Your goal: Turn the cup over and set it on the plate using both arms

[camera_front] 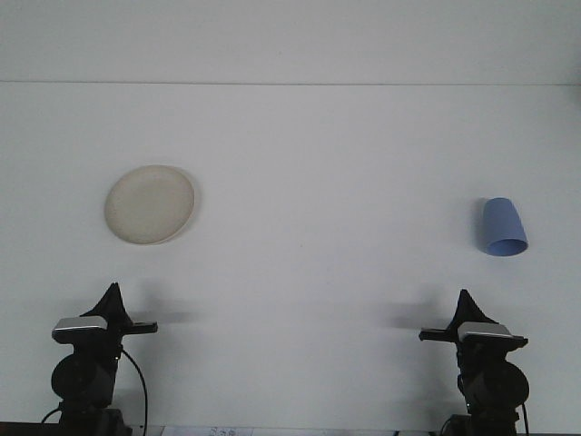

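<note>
Two grippers: both parked at the near edge, neither touching anything.
Left gripper (113, 300): at 7 o'clock of the table; I cannot tell from this angle how it is set.
Right gripper (465, 304): at 5 o'clock, mirror pose; I cannot tell its setting either.
Cup (503, 227): blue, at 3 o'clock, well apart from the right gripper and beyond it. Lies on its side, wider rim toward me, narrower base away, slightly tilted in view.
Plate (150, 204): cream, round, shallow, bare, at 9 o'clock, beyond the left gripper.
Table (318, 182): plain white, nothing between cup and plate.
Stage, my read: not begun; cup still to be picked.
Risk one: smooth tapered wall could slide out of a pinch if I close too near the narrow end.
Risk two: cup and plate sit on opposite sides, so a handover is likely; poor alignment between arms could drop it mid-table.
Risk three: a nudge on approach could roll the light cup away.
</note>
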